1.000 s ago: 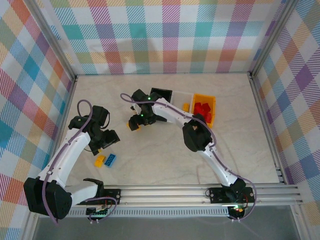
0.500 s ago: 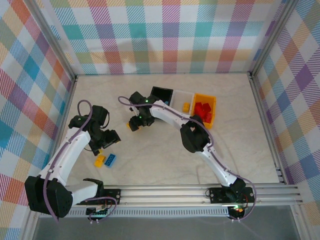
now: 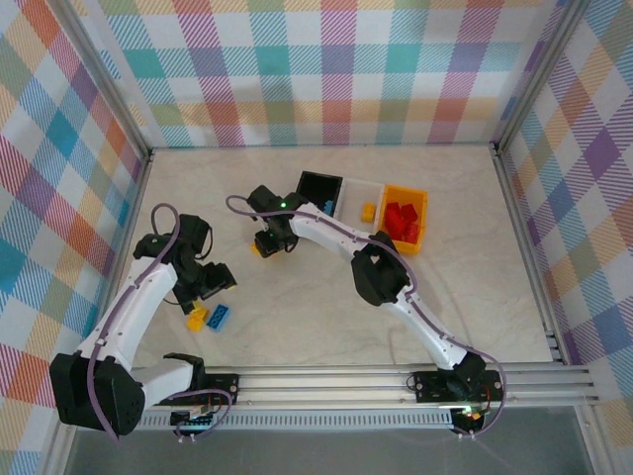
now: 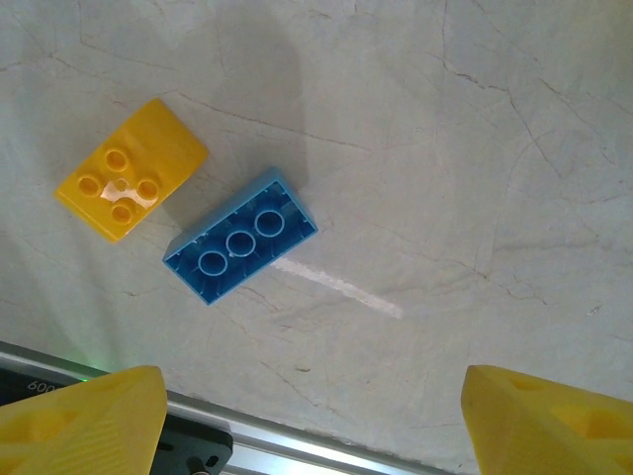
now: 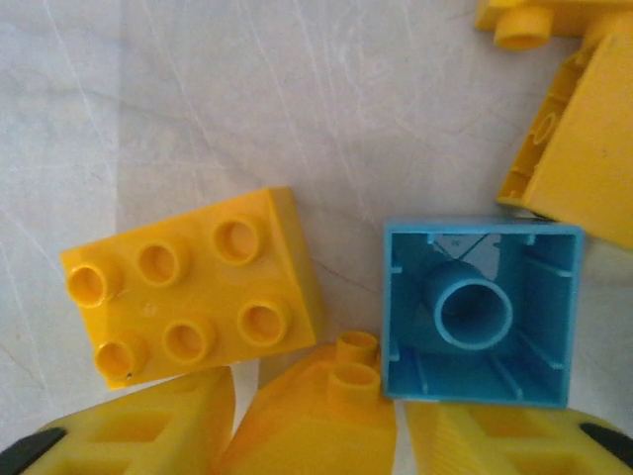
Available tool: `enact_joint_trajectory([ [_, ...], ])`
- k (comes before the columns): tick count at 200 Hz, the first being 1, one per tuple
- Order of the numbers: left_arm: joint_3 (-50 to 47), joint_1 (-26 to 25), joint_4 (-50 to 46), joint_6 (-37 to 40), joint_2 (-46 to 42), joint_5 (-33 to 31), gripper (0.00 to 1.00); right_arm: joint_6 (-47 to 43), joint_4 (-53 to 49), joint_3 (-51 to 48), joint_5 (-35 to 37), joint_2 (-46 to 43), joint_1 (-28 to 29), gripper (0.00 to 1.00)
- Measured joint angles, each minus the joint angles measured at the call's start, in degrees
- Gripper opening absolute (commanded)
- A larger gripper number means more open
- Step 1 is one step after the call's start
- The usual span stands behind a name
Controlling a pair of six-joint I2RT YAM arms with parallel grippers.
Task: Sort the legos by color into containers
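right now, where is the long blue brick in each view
top: long blue brick in the lower left of the picture.
left wrist: same brick left of centre, underside up.
shared landmark: yellow brick beside it, on its left.

White arm links [image 3: 134, 302], black joints [image 3: 381, 277], lilac cables [image 3: 158, 213] looping alongside; yellow wedge-shaped tool fingers [image 4: 79, 416]
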Motion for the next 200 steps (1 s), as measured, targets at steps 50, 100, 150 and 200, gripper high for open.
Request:
enact_joint_trajectory([
  [50, -1.0, 0.7, 0.2, 0.5, -0.4, 0.6, 0.79, 0.0, 1.5, 0.1, 0.3, 0.2, 0.3, 0.39],
  [100, -1.2, 1.0, 0.5, 0.7, -0.2, 1.5, 0.79, 1.0, 2.5, -10.9, -2.4, -8.0, 0.7, 0.38],
  [150, -1.4, 1.0, 0.7, 1.7, 0.5, 1.5, 0.79, 2.9, 4.1, -26.7, -5.1, -31.4, -3.0, 0.39],
  [200, -3.5, 1.0, 0.4, 1.7, 2.3, 1.9, 0.79, 3.0, 8.7, -39.5, -5.5, -41.1, -19.6, 0.39],
])
